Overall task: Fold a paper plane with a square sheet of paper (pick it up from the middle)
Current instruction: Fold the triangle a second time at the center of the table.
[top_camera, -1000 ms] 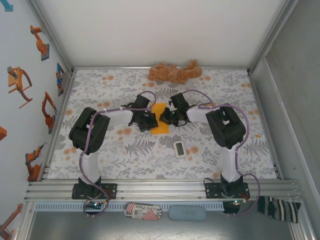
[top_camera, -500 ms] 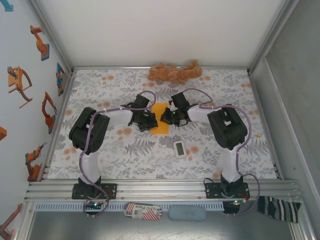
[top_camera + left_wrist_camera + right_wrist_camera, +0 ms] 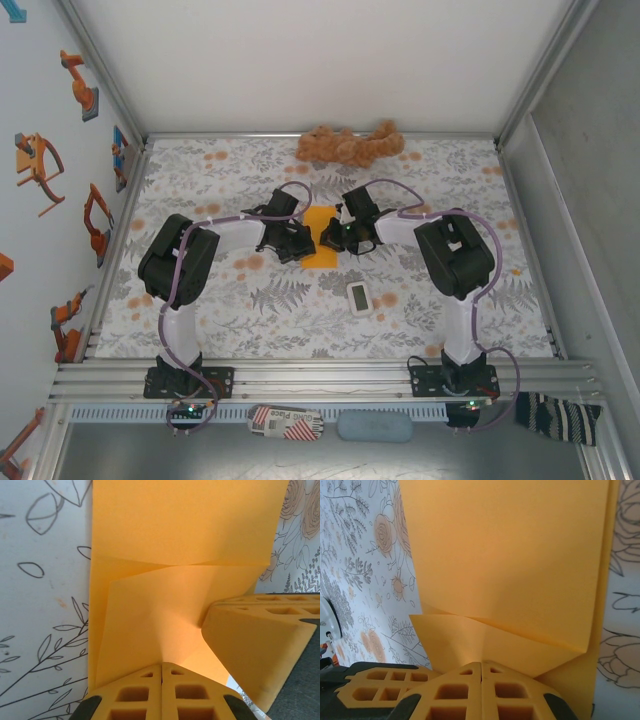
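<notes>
The square sheet of paper (image 3: 320, 225) is orange and lies partly folded on the floral table between my two grippers. My left gripper (image 3: 303, 243) is at its left edge and my right gripper (image 3: 333, 238) at its right edge. In the left wrist view the paper (image 3: 185, 525) shows a raised flap with a diagonal crease. The left gripper (image 3: 162, 666) is shut with the sheet pinched at its tips, and a yellow finger of the other gripper (image 3: 260, 645) is beside it. In the right wrist view the right gripper (image 3: 481, 665) is likewise shut on the paper (image 3: 510, 550).
A brown plush toy (image 3: 350, 146) lies at the back edge of the table. A small white rectangular device (image 3: 360, 297) sits in front of the paper, to the right. Metal frame walls close in the table on both sides.
The right arm has shifted very slightly to the right. The paper and the left arm have hardly moved, and both grippers have stayed shut.
</notes>
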`<control>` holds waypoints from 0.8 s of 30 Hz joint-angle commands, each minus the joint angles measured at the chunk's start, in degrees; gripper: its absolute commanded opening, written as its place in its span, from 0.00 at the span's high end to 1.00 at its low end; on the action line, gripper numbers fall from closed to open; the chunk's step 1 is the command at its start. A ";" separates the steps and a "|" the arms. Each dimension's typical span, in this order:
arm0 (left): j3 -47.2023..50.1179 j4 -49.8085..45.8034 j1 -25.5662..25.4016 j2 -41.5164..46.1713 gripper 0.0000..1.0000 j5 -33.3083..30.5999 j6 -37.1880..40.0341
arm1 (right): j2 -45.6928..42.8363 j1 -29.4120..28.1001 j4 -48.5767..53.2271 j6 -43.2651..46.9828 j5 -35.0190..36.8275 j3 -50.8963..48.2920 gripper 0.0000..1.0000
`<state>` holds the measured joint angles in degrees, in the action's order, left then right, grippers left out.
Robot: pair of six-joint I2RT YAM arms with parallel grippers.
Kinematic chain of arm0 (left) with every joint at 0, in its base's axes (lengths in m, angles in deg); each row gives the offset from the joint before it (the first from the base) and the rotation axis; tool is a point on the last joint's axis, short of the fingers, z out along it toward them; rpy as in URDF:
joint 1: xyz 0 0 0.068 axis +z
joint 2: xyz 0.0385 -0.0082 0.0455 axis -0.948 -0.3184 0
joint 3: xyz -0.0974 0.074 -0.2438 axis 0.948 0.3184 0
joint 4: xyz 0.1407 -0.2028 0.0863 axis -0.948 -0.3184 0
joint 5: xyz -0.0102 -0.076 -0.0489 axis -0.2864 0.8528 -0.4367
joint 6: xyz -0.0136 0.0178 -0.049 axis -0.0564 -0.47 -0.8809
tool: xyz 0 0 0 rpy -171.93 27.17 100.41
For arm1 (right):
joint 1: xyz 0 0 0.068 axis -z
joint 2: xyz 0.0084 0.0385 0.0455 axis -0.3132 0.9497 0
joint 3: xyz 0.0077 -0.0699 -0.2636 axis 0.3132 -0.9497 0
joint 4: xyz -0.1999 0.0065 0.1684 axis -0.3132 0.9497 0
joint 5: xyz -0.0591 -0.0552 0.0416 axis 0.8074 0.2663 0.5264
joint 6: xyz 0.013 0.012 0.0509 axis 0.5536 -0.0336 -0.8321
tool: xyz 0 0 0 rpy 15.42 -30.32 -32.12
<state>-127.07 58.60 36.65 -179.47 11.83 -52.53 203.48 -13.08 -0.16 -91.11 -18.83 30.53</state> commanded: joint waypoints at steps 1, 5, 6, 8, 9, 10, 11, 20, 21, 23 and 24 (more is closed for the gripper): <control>0.54 -2.35 0.33 -0.61 1.00 -0.89 1.27 | 1.74 -0.48 2.34 0.60 0.27 1.12 1.00; -0.21 -2.16 0.22 1.54 1.00 -0.09 1.79 | 2.92 -0.48 5.06 0.12 3.20 0.86 1.00; -0.38 -2.19 0.01 2.52 0.99 -0.12 1.92 | 3.11 -0.40 5.45 -0.20 3.87 0.58 1.00; -0.13 -2.01 -0.32 4.34 0.96 -0.49 1.82 | 3.31 -0.31 5.48 -0.87 4.37 -0.01 1.00; 0.26 -1.85 -0.46 5.24 0.94 -1.11 1.31 | 3.35 -0.26 5.49 -1.14 4.61 -0.28 1.00; 1.15 -1.08 -0.59 6.12 0.91 -1.51 0.30 | 3.46 -0.22 5.49 -1.35 4.81 -0.48 1.00; 2.21 0.21 -0.63 6.72 0.91 -1.58 -0.92 | 3.54 -0.22 5.47 -1.47 4.92 -0.53 1.00; 9.71 13.22 -0.77 6.50 0.78 1.36 -11.54 | 4.12 -0.13 5.71 -1.88 5.32 -0.80 1.00; 10.09 14.13 -0.86 6.33 0.78 1.66 -12.05 | 4.12 -0.13 5.76 -1.90 5.36 -0.75 1.00; 10.72 15.12 -0.94 6.29 0.78 1.69 -12.83 | 4.29 -0.13 5.85 -1.95 5.37 -0.78 1.00; 10.90 15.37 -0.94 6.34 0.78 1.69 -13.00 | 4.32 -0.13 5.80 -1.95 5.36 -0.80 1.00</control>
<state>-116.67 70.20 36.10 -173.05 12.33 -62.49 204.16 -13.10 0.62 -92.49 -18.54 30.94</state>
